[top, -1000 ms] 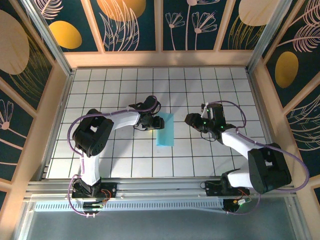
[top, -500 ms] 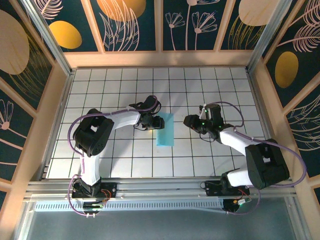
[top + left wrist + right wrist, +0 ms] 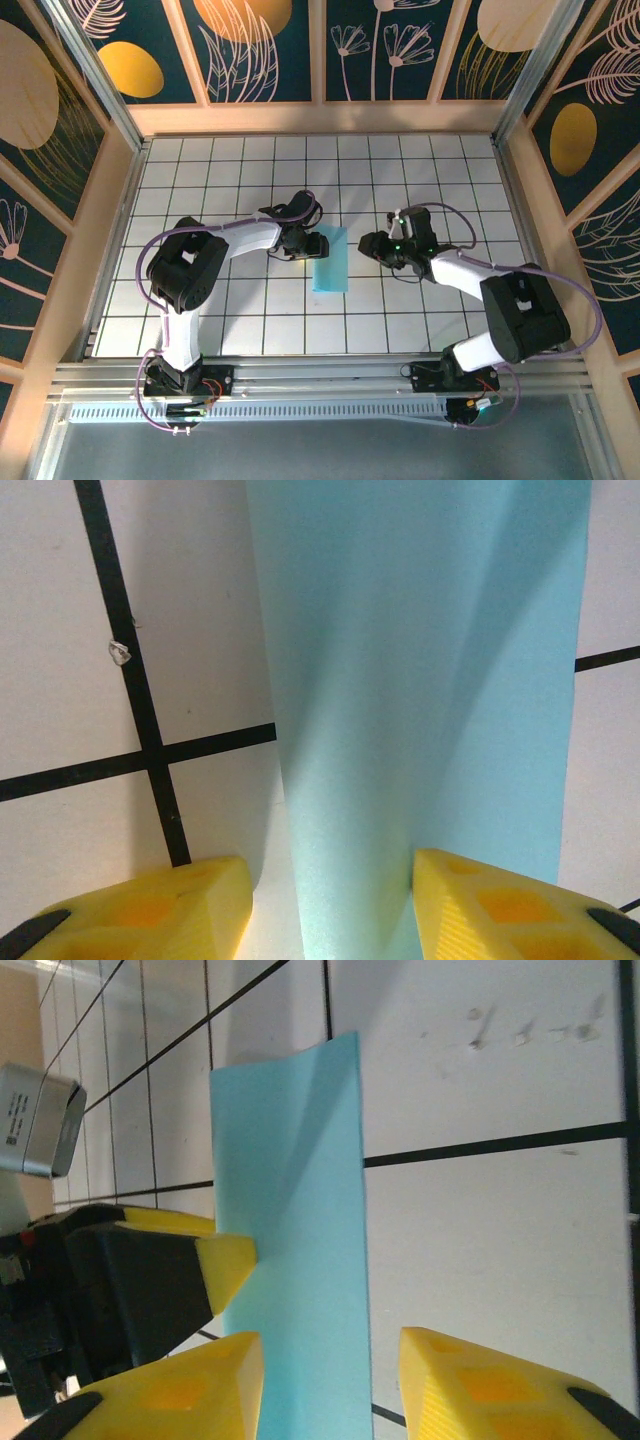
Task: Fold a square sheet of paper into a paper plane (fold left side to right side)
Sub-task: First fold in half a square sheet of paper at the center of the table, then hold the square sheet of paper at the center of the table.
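The square sheet of paper (image 3: 330, 260) lies mid-table as a narrow light-cyan strip, folded lengthwise and slightly bowed up. My left gripper (image 3: 313, 243) is at the strip's far left edge, open. In the left wrist view the paper (image 3: 420, 680) runs between the two yellow fingers (image 3: 130, 910), and the gripper (image 3: 330, 910) straddles its left edge. My right gripper (image 3: 368, 245) hovers just right of the strip, open. In the right wrist view the paper (image 3: 300, 1210) has its right edge between that gripper's (image 3: 330, 1380) fingers. One left-gripper finger (image 3: 225, 1260) touches the strip there.
The white grid-tiled table (image 3: 250, 320) is boxed in by wooden walls (image 3: 320, 118), with a metal rail (image 3: 320, 378) along the near edge. The arms' purple cables loop above both wrists. A small speck (image 3: 120, 652) lies on a tile left of the paper.
My right gripper has slid left toward the paper's right edge, and its jaws have narrowed slightly. The left arm and the paper have stayed put.
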Controlling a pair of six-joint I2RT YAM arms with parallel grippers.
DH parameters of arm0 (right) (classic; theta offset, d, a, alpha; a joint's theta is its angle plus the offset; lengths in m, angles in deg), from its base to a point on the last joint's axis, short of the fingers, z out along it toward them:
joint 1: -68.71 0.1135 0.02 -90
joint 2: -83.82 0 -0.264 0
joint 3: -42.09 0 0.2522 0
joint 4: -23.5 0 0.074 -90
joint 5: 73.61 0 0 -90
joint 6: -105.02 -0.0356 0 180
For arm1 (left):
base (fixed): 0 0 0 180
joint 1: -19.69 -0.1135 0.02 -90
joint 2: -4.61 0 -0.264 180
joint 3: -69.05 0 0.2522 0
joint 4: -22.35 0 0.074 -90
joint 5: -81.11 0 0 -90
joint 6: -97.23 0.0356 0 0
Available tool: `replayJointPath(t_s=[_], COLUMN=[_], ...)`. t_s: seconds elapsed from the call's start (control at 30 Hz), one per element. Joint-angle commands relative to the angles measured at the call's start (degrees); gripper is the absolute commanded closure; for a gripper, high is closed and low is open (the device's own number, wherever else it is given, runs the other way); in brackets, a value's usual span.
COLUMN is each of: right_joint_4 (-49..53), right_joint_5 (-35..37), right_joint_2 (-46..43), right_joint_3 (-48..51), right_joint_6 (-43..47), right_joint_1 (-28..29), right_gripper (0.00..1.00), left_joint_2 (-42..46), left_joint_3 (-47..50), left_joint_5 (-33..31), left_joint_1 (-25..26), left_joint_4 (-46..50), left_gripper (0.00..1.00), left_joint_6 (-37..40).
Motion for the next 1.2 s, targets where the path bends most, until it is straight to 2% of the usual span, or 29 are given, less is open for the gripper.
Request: replayJointPath(t_s=[0.0,0.23,0.33,0.87,1.17], right_joint_4=[-3.7,-5.2,-5.7,-5.9,-2.1], right_joint_5=[-3.6,-5.9,-6.0,-6.4,-5.0], right_joint_2=[2.4,8.9,11.3,16.2,18.3], right_joint_3=[-2.1,-5.1,-6.0,-7.2,-7.5], right_joint_6=[-1.3,-2.1,-2.5,-2.7,-1.6], right_joint_1=[1.4,4.2,5.2,6.9,7.0], right_gripper=[0.65,0.89,0.94,0.95,0.96], left_joint_2=[-6.9,-7.0,-7.0,-7.0,-6.7], left_joint_3=[1.3,1.3,1.4,1.3,1.4], left_joint_5=[0.7,0.7,0.7,0.5,0.1], left_joint_1=[1.6,1.6,1.5,1.6,1.5], left_joint_4=[-4.0,-3.9,-3.9,-3.7,-3.8], left_gripper=[0.51,0.51,0.51,0.51,0.51], left_joint_6=[0.8,0.7,0.6,0.6,0.6])
